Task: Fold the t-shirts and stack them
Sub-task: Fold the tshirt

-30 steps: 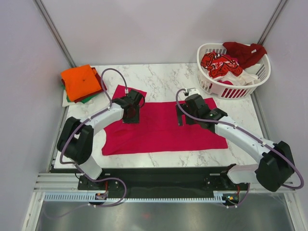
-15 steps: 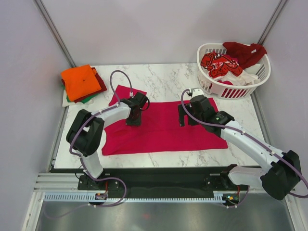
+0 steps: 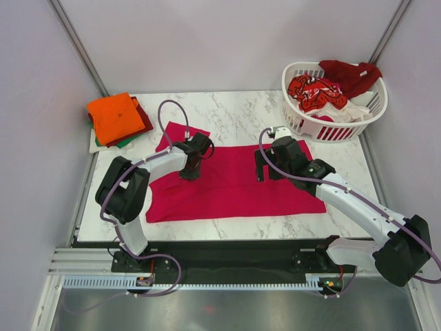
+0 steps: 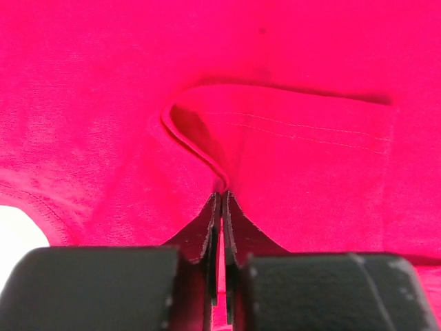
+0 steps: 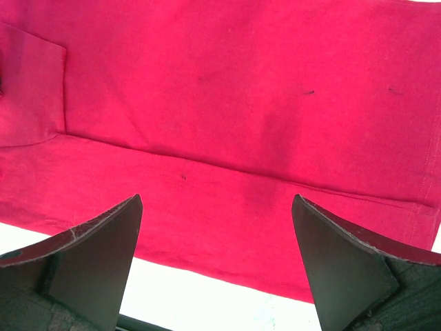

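A magenta-red t-shirt [image 3: 234, 185] lies spread flat across the middle of the marble table. My left gripper [image 3: 191, 169] is down on its upper left part, by the sleeve. In the left wrist view the left gripper [image 4: 220, 194] is shut on a raised pinch of the t-shirt [image 4: 310, 69], with a curled hem fold just beyond the tips. My right gripper [image 3: 262, 165] hovers over the shirt's far middle. The right wrist view shows the right gripper [image 5: 217, 200] wide open above the t-shirt [image 5: 241, 103], with nothing between its fingers.
A folded stack with an orange t-shirt [image 3: 116, 117] on top sits at the far left, with green [image 3: 128, 142] and dark red [image 3: 142, 118] edges showing under it. A white slatted basket [image 3: 331, 129] at the far right holds red-patterned [image 3: 313, 89], dark red [image 3: 348, 72] and white [image 3: 355, 110] shirts.
The left gripper moved down and closed onto a fold of the magenta-red shirt. The right arm shifted a little to the right a second ago, then held still and open.
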`<state>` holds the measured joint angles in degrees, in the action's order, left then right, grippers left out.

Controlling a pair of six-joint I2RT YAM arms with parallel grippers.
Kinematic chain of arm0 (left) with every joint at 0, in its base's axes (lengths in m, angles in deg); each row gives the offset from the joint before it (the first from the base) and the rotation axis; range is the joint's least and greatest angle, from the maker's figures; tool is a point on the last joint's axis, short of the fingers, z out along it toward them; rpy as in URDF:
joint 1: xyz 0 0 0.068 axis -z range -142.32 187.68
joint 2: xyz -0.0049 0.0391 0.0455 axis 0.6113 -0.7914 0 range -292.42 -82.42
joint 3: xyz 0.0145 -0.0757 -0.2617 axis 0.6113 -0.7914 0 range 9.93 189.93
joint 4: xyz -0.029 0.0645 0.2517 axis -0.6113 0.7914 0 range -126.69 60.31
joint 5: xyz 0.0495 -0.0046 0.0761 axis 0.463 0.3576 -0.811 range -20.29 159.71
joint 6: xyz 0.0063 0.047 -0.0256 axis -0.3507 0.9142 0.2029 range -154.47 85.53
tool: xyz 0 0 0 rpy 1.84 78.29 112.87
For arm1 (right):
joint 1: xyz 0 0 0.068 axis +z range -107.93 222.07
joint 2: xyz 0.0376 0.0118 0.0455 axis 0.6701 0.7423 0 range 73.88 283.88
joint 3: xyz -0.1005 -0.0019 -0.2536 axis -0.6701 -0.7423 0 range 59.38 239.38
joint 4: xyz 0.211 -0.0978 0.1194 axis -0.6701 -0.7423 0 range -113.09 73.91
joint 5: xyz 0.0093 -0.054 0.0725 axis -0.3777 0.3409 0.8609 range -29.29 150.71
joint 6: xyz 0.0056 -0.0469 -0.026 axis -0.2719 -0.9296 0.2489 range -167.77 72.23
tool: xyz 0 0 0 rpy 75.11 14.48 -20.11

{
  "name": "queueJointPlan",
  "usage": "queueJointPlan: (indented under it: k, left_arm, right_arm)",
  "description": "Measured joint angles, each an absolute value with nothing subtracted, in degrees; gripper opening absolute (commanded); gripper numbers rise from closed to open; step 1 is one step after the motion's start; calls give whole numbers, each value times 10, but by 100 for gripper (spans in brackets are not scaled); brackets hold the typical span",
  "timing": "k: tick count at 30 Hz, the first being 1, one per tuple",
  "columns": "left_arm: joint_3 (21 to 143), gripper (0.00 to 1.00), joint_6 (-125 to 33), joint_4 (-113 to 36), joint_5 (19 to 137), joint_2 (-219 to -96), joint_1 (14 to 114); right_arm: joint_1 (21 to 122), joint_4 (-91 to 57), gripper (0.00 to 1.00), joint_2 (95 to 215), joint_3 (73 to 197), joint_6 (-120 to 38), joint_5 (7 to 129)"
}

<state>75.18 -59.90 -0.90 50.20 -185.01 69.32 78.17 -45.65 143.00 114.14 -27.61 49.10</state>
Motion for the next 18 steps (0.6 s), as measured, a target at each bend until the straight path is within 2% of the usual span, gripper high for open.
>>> queueJointPlan:
  k: [10, 16, 18]
  left_arm:
    - [758, 2, -579, -3, 467, -1850, 693]
    - [835, 2, -533, 29, 417, -1854, 684]
    - [866, 6, -514, 36, 400, -1861, 673]
  right_arm:
    - [782, -456, 98, 1432, 1141, -276, 491]
    - [782, -456, 98, 1433, 1141, -276, 491]
    - [782, -456, 98, 1433, 1141, -276, 491]
